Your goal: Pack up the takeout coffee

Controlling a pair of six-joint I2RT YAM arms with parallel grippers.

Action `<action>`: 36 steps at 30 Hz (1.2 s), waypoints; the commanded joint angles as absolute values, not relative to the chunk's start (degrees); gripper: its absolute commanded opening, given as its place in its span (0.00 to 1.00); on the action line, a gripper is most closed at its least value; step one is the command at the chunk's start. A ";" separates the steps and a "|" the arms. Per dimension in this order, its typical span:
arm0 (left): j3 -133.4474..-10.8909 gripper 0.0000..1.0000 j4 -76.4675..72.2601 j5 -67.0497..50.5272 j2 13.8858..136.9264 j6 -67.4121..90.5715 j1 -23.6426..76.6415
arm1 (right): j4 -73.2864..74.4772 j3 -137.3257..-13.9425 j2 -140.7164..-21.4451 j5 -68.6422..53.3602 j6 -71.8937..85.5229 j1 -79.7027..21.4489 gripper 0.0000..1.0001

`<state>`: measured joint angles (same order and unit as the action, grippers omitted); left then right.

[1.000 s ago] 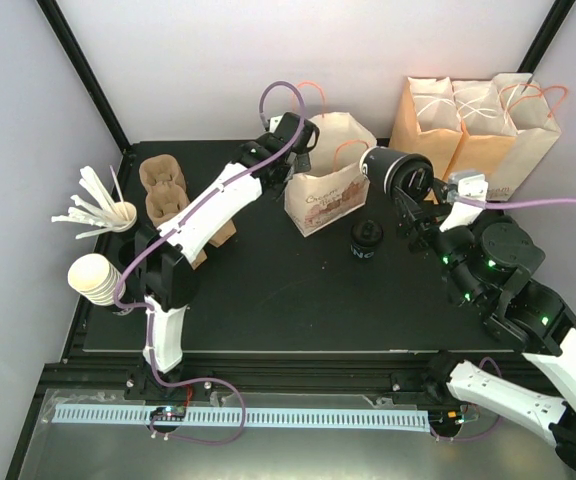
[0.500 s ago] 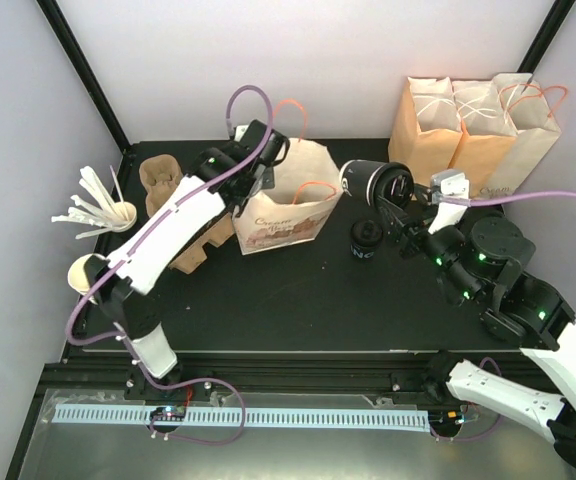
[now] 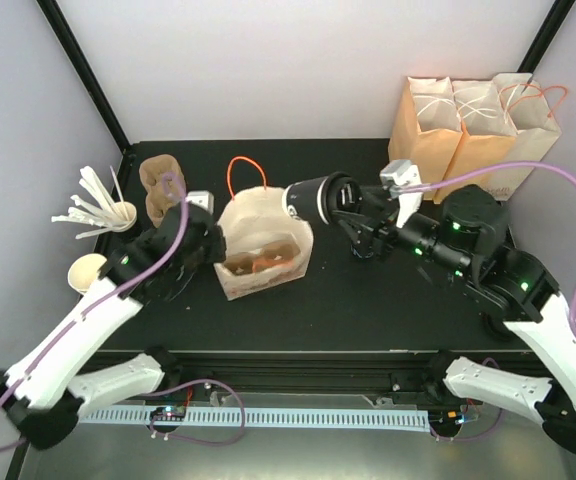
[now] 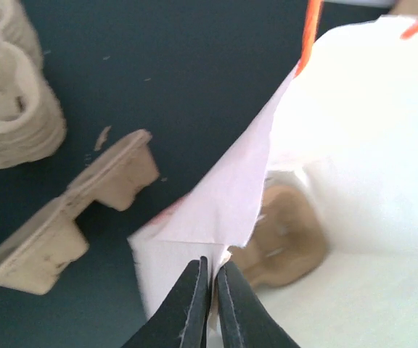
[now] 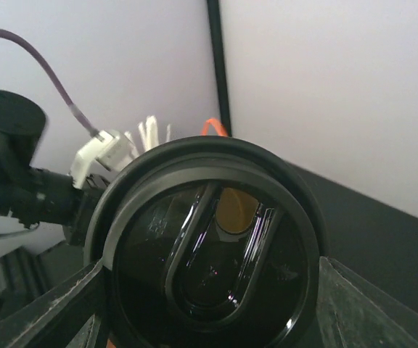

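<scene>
The takeout coffee (image 3: 313, 198), a black cup with a black lid, lies sideways in the air with my right gripper (image 3: 340, 206) shut on it, just over the right rim of a white paper bag (image 3: 268, 232). In the right wrist view its lid (image 5: 209, 261) fills the frame between my fingers (image 5: 365, 301). The bag stands open mid-table with orange handles and holds a brown cup carrier (image 3: 260, 263). My left gripper (image 3: 214, 252) is shut on the bag's left edge; in the left wrist view the jaws (image 4: 212, 272) pinch the paper rim (image 4: 231, 203) with the carrier (image 4: 289, 232) inside.
Three tan paper bags (image 3: 473, 125) stand at the back right. A stack of cup carriers (image 3: 161, 180) lies at the back left, with loose carriers (image 4: 115, 170) on the mat. A cup of white stirrers (image 3: 118, 212) and a stack of white cups (image 3: 90, 272) sit at the left edge.
My left gripper has dragged the white bag left and toward the front. My right gripper has carried the coffee cup left, to the bag's right rim.
</scene>
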<state>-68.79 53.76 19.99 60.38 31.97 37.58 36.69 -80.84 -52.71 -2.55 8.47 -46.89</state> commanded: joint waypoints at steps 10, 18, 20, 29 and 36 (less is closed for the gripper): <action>-54.11 0.19 40.59 7.08 41.75 29.16 37.83 | 41.40 -86.33 -63.19 -19.32 6.55 -48.68 0.49; -55.56 0.18 41.80 6.70 42.98 28.02 37.83 | 41.38 -80.19 -65.61 -7.35 5.56 -53.01 0.49; -55.63 0.18 41.88 6.28 42.98 27.64 37.82 | 42.34 -79.96 -66.68 -3.17 5.18 -54.58 0.48; -57.24 0.20 43.85 5.63 42.66 25.66 37.80 | 47.91 -81.91 -72.04 4.22 3.33 -59.54 0.48; -59.15 0.33 44.32 4.47 41.64 22.61 37.80 | 51.18 -82.61 -73.94 6.79 2.35 -61.80 0.48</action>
<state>-55.48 43.38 5.89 42.50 25.43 37.60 48.95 -80.58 -73.30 3.25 3.57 -60.58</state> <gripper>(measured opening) 0.295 0.731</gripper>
